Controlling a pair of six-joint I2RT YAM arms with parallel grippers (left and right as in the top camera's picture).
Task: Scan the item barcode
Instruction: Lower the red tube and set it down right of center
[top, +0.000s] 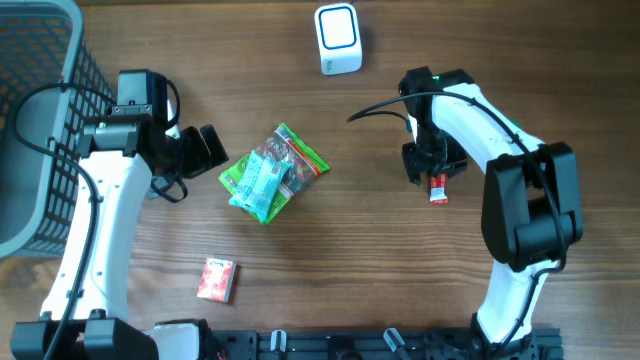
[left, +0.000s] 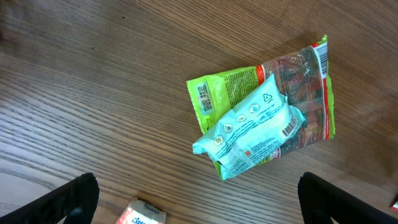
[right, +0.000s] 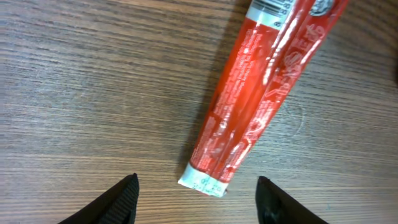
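A red stick packet (right: 261, 93) lies flat on the wooden table, its white crimped end pointing towards my right gripper (right: 196, 202). That gripper is open just above the packet's end, and both fingers are clear of it. From overhead the right gripper (top: 432, 165) covers most of the red stick packet (top: 438, 189). The white barcode scanner (top: 338, 39) stands at the far edge. My left gripper (top: 215, 150) is wide open and holds nothing, just left of a teal packet (top: 258, 185) that lies on a green packet (top: 290, 158).
A grey mesh basket (top: 40, 120) fills the left edge of the table. A small red-and-white packet (top: 217, 279) lies near the front; it also shows by the left fingers (left: 142, 214). The teal packet (left: 249, 127) shows a barcode on its side.
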